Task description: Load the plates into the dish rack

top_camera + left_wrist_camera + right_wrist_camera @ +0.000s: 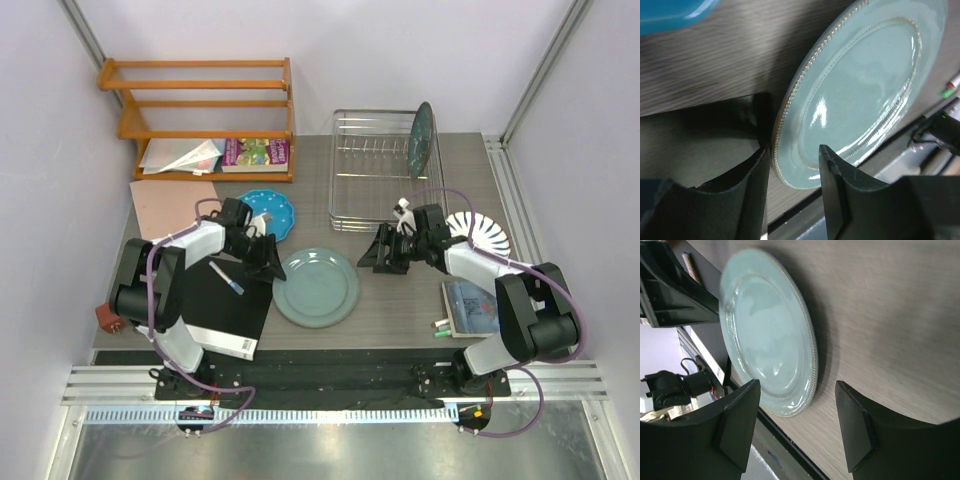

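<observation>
The grey-green plate (316,286) lies flat on the table between both grippers; it also shows in the left wrist view (865,85) and the right wrist view (767,330). My left gripper (266,262) is open at its left rim, jaws either side of the edge (795,165). My right gripper (385,256) is open and empty just right of the plate (797,422). The dark teal plate (423,138) stands upright in the silver dish rack (378,170). The blue dotted plate (270,210) lies behind the left gripper. The white striped plate (482,232) lies partly under the right arm.
An orange wooden shelf (200,115) with books stands at the back left. A pink board (172,208) and a black notebook (225,310) with a pen lie at the left. A blue book and markers (440,327) lie at the front right.
</observation>
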